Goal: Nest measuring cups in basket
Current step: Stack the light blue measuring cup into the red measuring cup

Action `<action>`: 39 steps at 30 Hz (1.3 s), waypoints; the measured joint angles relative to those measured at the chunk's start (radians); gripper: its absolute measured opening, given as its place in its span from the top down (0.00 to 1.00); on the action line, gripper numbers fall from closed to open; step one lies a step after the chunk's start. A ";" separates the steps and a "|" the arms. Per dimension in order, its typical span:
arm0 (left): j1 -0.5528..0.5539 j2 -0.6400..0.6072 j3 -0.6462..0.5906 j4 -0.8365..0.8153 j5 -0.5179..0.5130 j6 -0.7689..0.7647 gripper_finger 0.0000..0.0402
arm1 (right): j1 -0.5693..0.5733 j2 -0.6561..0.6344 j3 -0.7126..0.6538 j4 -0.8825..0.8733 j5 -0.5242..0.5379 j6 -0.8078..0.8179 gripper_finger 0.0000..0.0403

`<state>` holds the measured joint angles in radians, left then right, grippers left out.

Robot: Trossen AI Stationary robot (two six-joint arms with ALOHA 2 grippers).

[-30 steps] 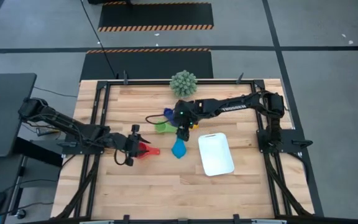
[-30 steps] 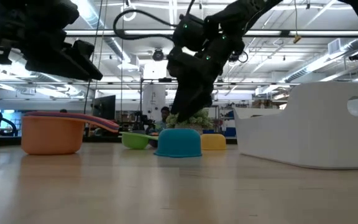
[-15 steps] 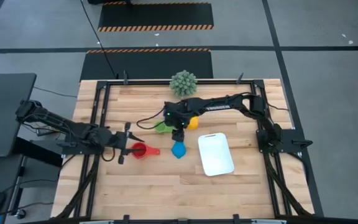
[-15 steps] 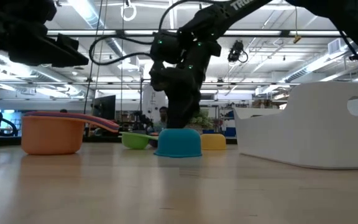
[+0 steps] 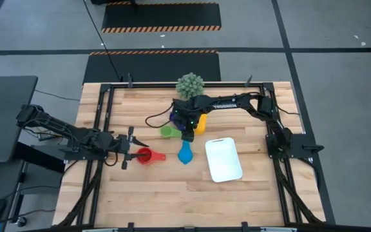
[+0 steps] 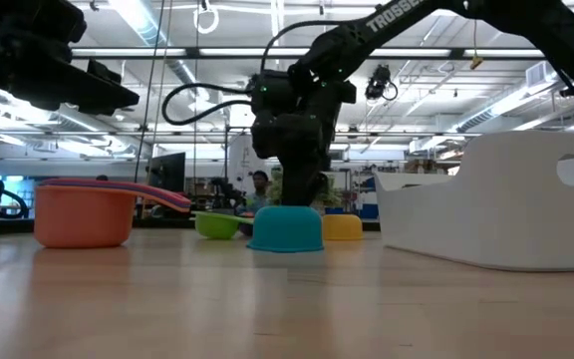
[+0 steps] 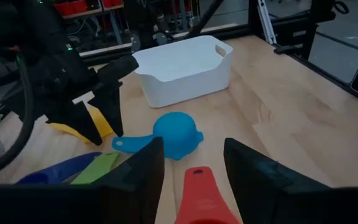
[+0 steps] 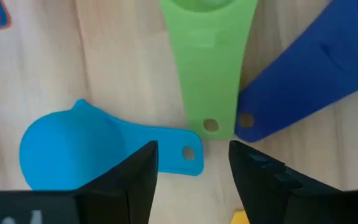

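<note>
High view: my right gripper [image 5: 187, 134], fingers apart and empty, hovers over the green cup [image 5: 167, 131] and light blue cup [image 5: 185, 153], beside the empty basket [image 5: 224, 160]; my left gripper [image 5: 131, 155], open, sits by the red cup [image 5: 145, 155]; next, probably lower and grasp a handle.

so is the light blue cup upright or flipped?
Flipped. The light blue cup sits as a dome, rim down on the table; the left wrist view shows its rounded bottom facing up.

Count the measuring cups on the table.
5 visible: red cup by the left gripper; light blue cup left of the basket; green cup, dark blue cup, yellow cup around the right gripper. More may be hidden.
</note>
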<state>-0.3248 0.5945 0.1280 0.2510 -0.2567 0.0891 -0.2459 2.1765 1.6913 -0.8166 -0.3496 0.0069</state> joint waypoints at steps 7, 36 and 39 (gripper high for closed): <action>0.000 0.000 0.000 -0.001 -0.001 0.001 0.57 | 0.002 -0.001 -0.025 0.024 -0.018 0.007 0.51; 0.001 0.000 0.001 -0.018 0.003 -0.023 0.57 | 0.026 -0.003 -0.122 0.143 -0.043 0.043 0.84; 0.001 0.000 0.001 -0.017 0.025 -0.026 0.57 | 0.027 -0.005 -0.121 0.138 -0.074 0.051 0.93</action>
<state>-0.3237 0.5949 0.1291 0.2337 -0.2317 0.0632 -0.2192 2.1718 1.5700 -0.6791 -0.4232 0.0576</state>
